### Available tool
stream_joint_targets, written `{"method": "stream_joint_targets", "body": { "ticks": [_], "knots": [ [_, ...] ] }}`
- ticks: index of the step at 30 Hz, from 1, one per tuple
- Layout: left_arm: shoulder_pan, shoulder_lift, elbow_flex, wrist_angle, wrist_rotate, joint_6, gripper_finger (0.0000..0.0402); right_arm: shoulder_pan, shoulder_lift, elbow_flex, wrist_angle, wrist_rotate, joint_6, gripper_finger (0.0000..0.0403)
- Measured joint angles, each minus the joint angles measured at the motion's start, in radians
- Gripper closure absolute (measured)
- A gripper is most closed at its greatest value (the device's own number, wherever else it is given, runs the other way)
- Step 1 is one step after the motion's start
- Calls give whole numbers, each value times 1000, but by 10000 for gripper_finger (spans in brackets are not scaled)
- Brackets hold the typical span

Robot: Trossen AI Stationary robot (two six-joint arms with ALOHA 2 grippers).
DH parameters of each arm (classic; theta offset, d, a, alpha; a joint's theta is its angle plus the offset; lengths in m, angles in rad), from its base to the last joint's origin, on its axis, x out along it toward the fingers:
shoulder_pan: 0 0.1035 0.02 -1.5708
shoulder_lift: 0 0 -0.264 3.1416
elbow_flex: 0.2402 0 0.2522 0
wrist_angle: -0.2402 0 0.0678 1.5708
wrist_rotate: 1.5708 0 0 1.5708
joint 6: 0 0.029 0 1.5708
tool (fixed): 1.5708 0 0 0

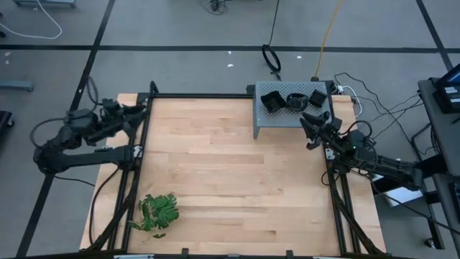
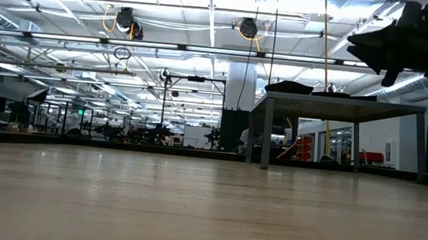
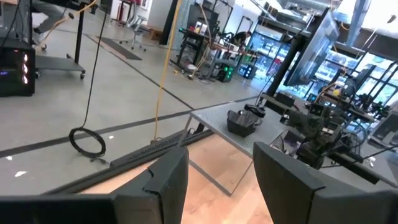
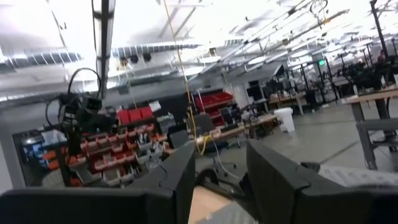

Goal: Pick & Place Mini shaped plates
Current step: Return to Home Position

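Three black mini shaped plates [image 1: 273, 101] [image 1: 296, 101] [image 1: 318, 96] lie on top of a grey perforated metal box [image 1: 287, 119] at the table's far right. In the low view they show as dark shapes [image 2: 288, 86] on the box top, and in the left wrist view as dishes [image 3: 242, 121]. My right gripper [image 1: 310, 121] [image 4: 221, 180] hovers open just beside the box's right near corner, holding nothing. My left gripper [image 1: 136, 111] [image 3: 221, 180] hangs open high over the table's far left edge, level, with nothing between its fingers.
A green leafy sprig [image 1: 158, 212] lies on the wooden table near its front left. A black frame rail [image 1: 201, 96] runs round the table's edges. Cables [image 1: 359, 101] lie behind the box on the right. The wooden middle [image 1: 230, 173] carries no objects.
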Motion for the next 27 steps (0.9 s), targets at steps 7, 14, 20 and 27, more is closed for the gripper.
{"method": "stream_joint_targets", "body": {
  "ticks": [7, 14, 20, 27],
  "knots": [
    [0, 0, -229, 282, 0, -14, 218, 0, 0, -2, -38, 1, 20, 273],
    [-2, 0, -456, 614, 38, -31, 218, 0, 0, -2, -37, 2, 26, 273],
    [-2, 0, -549, 702, 41, -59, 218, 0, 0, -3, -41, 2, 26, 273],
    [-2, 0, -599, 704, 24, -120, 218, 0, 1, -3, -110, 81, 26, 273]
  ]
}}
